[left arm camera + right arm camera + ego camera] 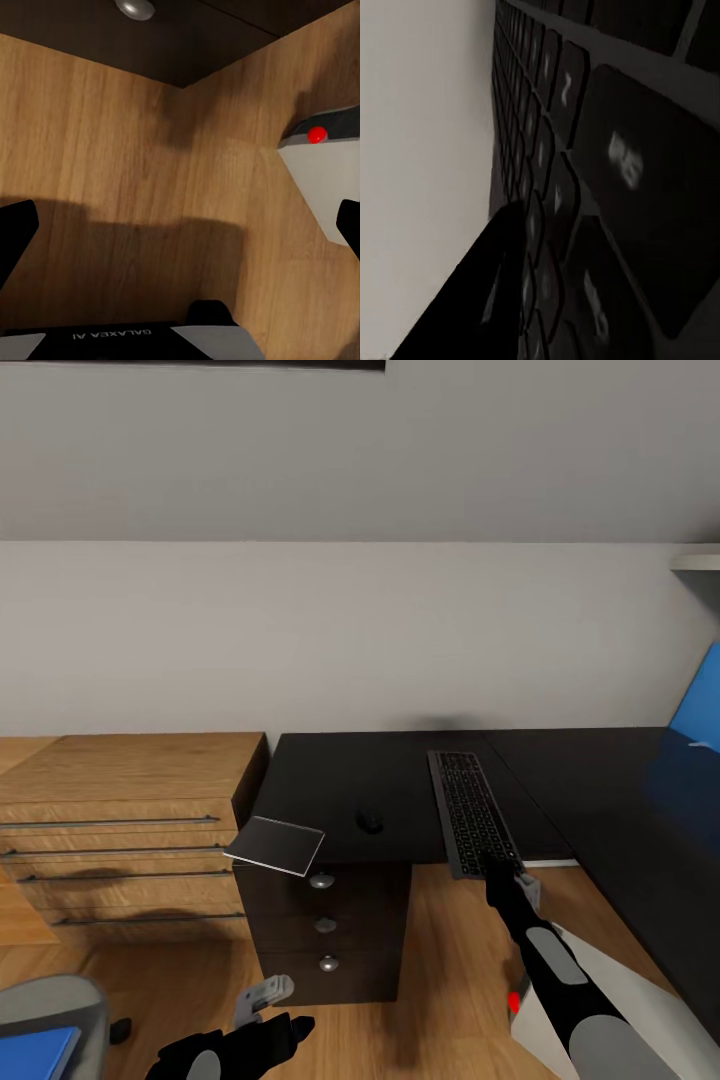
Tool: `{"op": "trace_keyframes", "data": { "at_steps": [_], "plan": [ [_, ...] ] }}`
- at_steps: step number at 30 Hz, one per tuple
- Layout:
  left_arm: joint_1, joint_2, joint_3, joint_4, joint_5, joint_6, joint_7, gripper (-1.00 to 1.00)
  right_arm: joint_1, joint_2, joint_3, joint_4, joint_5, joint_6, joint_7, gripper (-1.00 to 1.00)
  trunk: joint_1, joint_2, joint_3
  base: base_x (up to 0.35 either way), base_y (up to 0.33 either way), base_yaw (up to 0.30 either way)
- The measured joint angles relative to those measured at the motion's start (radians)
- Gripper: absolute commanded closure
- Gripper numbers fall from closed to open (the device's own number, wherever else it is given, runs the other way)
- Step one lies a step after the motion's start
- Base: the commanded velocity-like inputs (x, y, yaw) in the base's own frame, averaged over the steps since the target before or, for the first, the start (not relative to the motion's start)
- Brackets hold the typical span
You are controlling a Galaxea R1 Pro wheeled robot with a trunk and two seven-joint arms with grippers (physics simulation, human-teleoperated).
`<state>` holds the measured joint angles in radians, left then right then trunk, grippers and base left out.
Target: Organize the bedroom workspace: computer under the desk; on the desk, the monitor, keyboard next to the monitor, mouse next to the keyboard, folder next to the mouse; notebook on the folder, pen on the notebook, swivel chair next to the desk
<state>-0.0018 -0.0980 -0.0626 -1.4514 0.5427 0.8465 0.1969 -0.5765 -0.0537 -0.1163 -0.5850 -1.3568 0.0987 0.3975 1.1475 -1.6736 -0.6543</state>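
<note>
**Q:** Keyboard [473, 812] — where does it lie from my right gripper [503, 872]?

**Me:** Directly ahead of it. Its long axis runs away from me toward the wall, and its near end overhangs the front edge of the desk [350, 780]. My right gripper sits at that near end; the right wrist view shows keys [585, 187] very close, with one dark finger [487, 300] alongside them. I cannot tell whether those jaws are closed on it.

**Q:** And the left arm?

**Me:** My left gripper [262, 1032] hangs low, well apart from the keyboard, fingers spread and empty over the wooden floor [112, 150], near the computer [330, 180].

**Q:** What else is around?

**Me:** The mouse [370, 821] rests left of the keyboard. The notebook [275, 845] juts over the desk's corner. Nothing stands between gripper and keyboard.
</note>
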Motion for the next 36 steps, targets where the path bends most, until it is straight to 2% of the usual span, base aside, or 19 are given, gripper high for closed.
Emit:
{"op": "trace_keyframes", "data": {
  "at_steps": [3,19,29,31,36],
  "plan": [
    [0.0,0.0,0.0,0.0,-0.001,-0.001,0.0,-1.0,0.0,0.0,-0.001,-0.018,0.0,0.0,-0.001,1.0,0.0,0.0,0.0,0.0,0.0,0.0],
    [0.0,-0.001,0.0,0.0,-0.003,-0.001,0.001,-1.0,0.001,0.0,-0.003,0.01,0.002,0.0,-0.007,1.0,-0.061,0.112,0.05,0.0,0.0,0.0],
    [0.0,-0.002,-0.008,0.0,-0.001,-0.026,0.0,-1.0,0.001,0.0,-0.005,0.01,0.004,0.0,-0.006,1.0,-0.099,0.182,0.081,0.0,0.0,0.0],
    [0.0,-0.002,-0.009,0.0,-0.001,-0.026,0.0,-1.0,0.002,0.001,-0.004,0.011,-0.004,-0.003,-0.007,1.0,-0.107,0.196,0.087,0.0,0.0,0.0],
    [-0.001,-0.002,-0.009,0.0,-0.001,-0.027,-0.001,-1.0,0.0,0.001,-0.005,0.01,-0.053,-0.007,-0.002,1.0,-0.126,0.231,0.103,0.0,0.0,0.0]
  ]
}}
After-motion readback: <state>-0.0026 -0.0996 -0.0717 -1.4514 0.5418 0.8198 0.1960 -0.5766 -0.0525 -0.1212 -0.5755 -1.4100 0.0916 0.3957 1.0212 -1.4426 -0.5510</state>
